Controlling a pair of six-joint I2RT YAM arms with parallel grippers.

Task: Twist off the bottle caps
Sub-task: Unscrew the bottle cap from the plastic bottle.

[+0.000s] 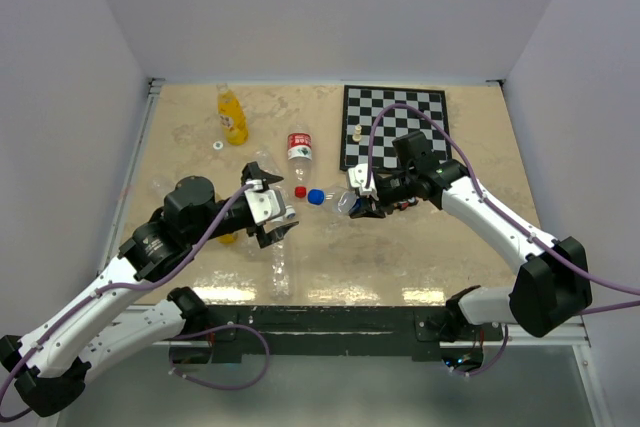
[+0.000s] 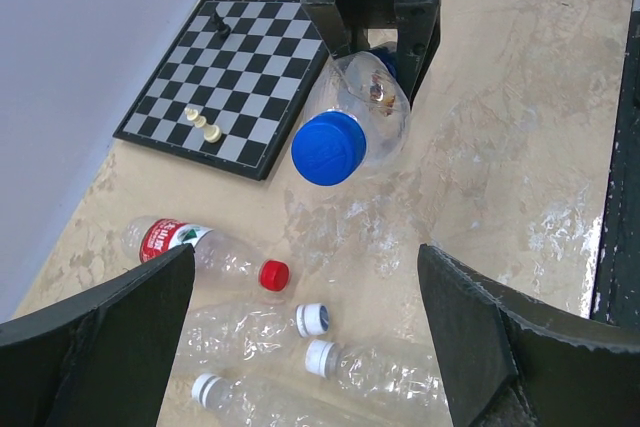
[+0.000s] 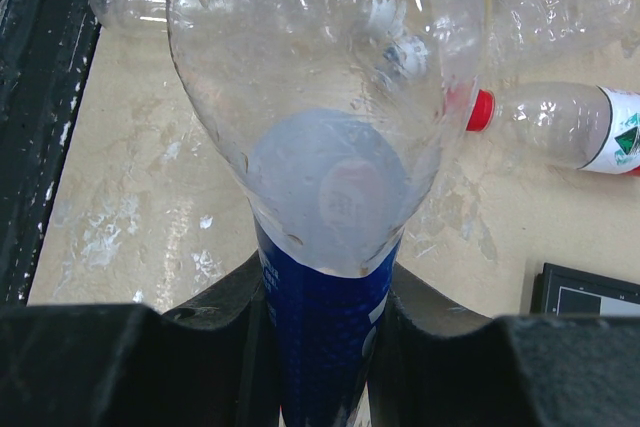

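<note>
Right claw pinches clear bottle, blue cap on. Left claw spread wide, facing that cap.

The right end effector holds a clear bottle sideways over the counter. The bottle's blue cap points toward the left end effector, which sits just short of the cap with its jaws spread. A red-capped bottle lies beyond the gap between the two. A chessboard is behind the right end effector, and an orange bottle is well beyond the left one.
</note>
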